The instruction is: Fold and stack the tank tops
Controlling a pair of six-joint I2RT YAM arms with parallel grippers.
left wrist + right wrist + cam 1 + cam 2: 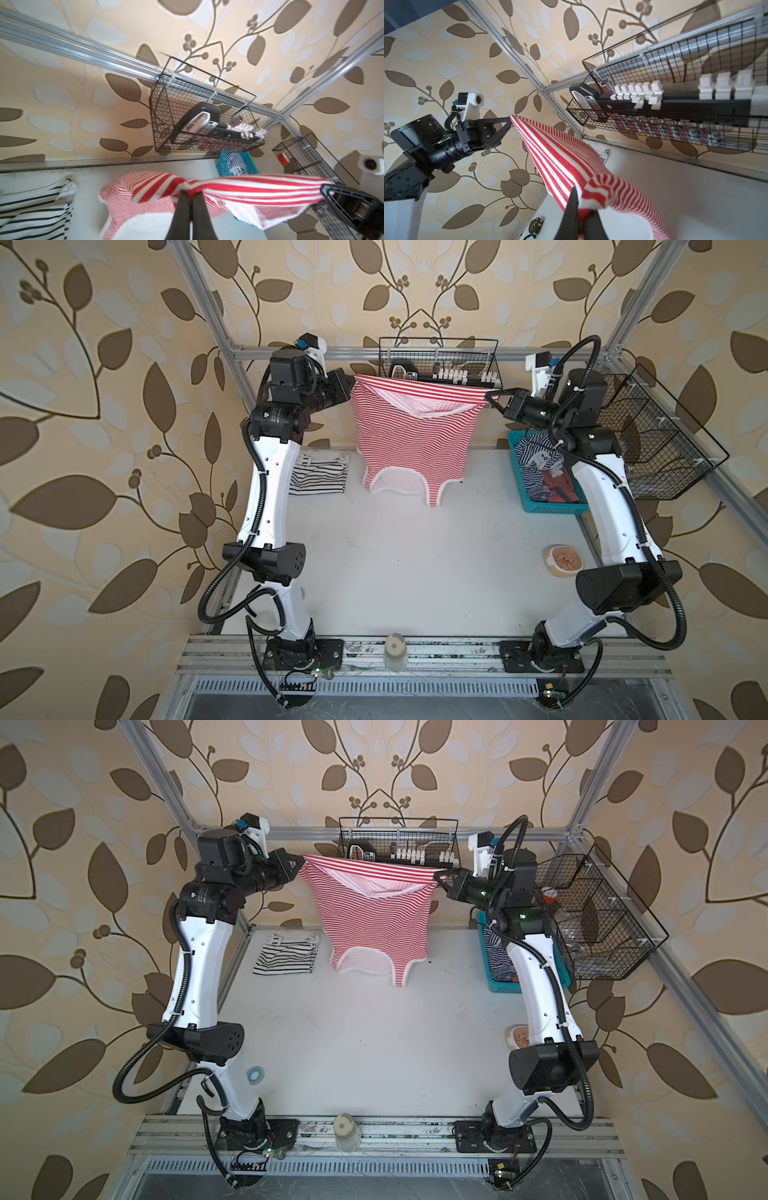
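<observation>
The red-striped tank top (409, 435) (372, 915) hangs in the air above the back of the table, upside down with its straps lowest. My left gripper (353, 380) (302, 861) (191, 192) is shut on one corner of its hem. My right gripper (487, 397) (437, 876) (580, 204) is shut on the opposite corner, and the hem is stretched between them. The black-striped tank top (318, 475) (286, 957) (31, 209) lies folded on the table at the back left, beside the left arm.
A teal basket (540, 506) (505, 986) with more striped clothes stands at the back right. Black wire baskets (440, 364) (598, 915) hang on the back and right frame rails. A small bowl (563, 558) sits at the right edge; a bottle (395, 651) stands on the front rail.
</observation>
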